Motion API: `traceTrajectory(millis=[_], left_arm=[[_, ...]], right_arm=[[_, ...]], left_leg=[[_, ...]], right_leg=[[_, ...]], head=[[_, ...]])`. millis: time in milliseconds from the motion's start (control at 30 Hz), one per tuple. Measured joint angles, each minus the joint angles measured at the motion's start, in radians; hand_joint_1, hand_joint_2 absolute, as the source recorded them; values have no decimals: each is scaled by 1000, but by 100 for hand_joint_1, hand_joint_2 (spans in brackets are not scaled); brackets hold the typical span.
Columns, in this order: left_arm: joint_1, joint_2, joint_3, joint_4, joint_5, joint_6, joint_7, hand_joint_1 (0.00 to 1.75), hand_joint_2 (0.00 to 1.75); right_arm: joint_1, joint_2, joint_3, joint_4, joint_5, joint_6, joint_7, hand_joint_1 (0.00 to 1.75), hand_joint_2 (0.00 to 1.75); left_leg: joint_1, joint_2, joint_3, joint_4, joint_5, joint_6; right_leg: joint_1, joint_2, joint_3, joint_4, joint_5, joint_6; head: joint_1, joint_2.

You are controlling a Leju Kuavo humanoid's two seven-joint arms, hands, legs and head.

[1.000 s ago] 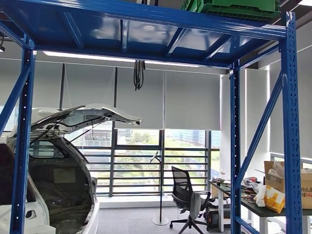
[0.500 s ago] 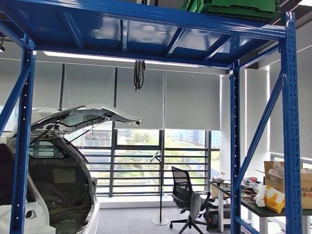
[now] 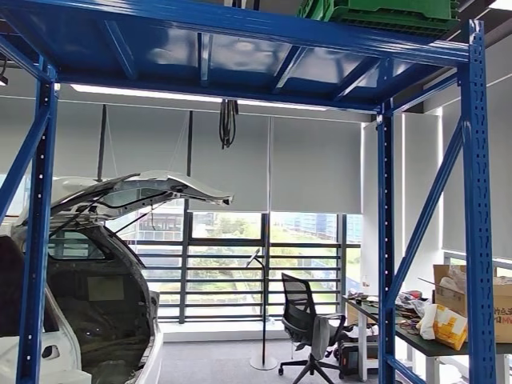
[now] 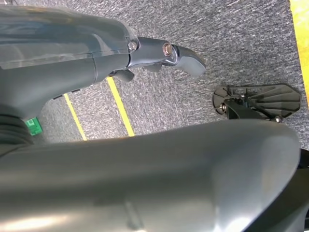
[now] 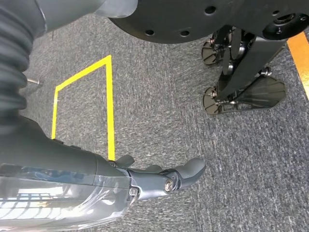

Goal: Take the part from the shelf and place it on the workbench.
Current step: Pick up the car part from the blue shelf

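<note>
Overhead in the head view runs a blue shelf of painted steel, its deck ribbed beneath with welded cross-braces, its posts punched with rows of holes and tied by slanted struts; at one o'clock a green plastic crate with a ribbed wall sits on the deck; whether the part lies in it cannot be told. At eight o'clock stands a white car with its glossy hatch raised and the dark boot open. At five o'clock a black mesh chair on castors stands near a dark-topped table at four o'clock, which carries cardboard boxes and a yellow-and-white carton. Behind all this hang flat grey blinds over railed windows.

Both wrist views look down at grey, coarse carpet marked with yellow tape. The left hand, smooth dark plastic with a rounded fingertip and small shiny screws, hangs with fingers straight and holds nothing; the right hand, of the same make under a clear glossy cover, likewise hangs released and empty.
</note>
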Motion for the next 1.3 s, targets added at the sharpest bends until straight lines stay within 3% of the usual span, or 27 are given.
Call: traceTrajectory(millis=[333,467,533,600,667,733,767,800,900,933,1067,1233,1300], left_arm=[[0,1,-2,0,0,0,0,0,175],[1,1,-4,0,0,0,0,0,0],[1,2,-4,0,0,0,0,0,0],[1,2,-5,0,0,0,0,32,0],[1,2,-5,0,0,0,0,120,0],[1,2,-6,0,0,0,0,175,0],[1,2,-6,0,0,0,0,175,0],[1,2,-6,0,0,0,0,175,0],[1,2,-6,0,0,0,0,44,0],[1,2,-6,0,0,0,0,0,0],[1,2,-6,0,0,0,0,0,175],[1,2,-7,0,0,0,0,0,175],[1,2,-7,0,0,0,0,0,175]], right_arm=[[0,0,0,-1,0,0,0,0,175],[0,0,0,-1,0,0,0,0,0],[0,0,0,-2,0,0,0,0,0],[0,0,0,-2,0,0,0,0,0],[0,0,0,-2,0,0,0,87,0],[0,0,0,-2,0,0,0,175,0],[0,0,0,-2,0,0,0,175,0],[0,0,0,-2,0,0,0,146,0],[0,0,0,-2,0,0,0,15,0],[0,0,0,-2,0,0,0,0,0],[0,0,0,-2,0,0,0,0,0],[0,0,0,-2,0,0,0,0,0],[0,0,0,-2,0,0,0,0,87]], left_leg=[[0,0,0,0,0,0],[0,0,0,0,0,0],[0,0,0,0,0,0],[0,0,0,0,0,0],[0,0,0,0,0,0],[0,0,0,0,0,0],[0,0,0,0,0,0],[0,0,0,0,0,0],[0,0,0,0,0,0],[0,0,0,0,0,0],[0,0,0,0,0,0],[0,0,0,0,0,0],[0,0,0,0,0,0]], right_leg=[[0,0,0,0,0,0],[0,0,0,0,0,0],[0,0,0,0,0,0],[0,0,0,0,0,0],[0,0,0,0,0,0],[0,0,0,0,0,0],[0,0,0,0,0,0],[0,0,0,0,0,0],[0,0,0,0,0,0],[0,0,0,0,0,0],[0,0,0,0,0,0],[0,0,0,0,0,0],[0,0,0,0,0,0]], head=[[0,0],[0,0],[0,0],[0,0],[0,0],[0,0],[0,0],[0,0],[0,0],[0,0],[0,0],[0,0],[0,0]])
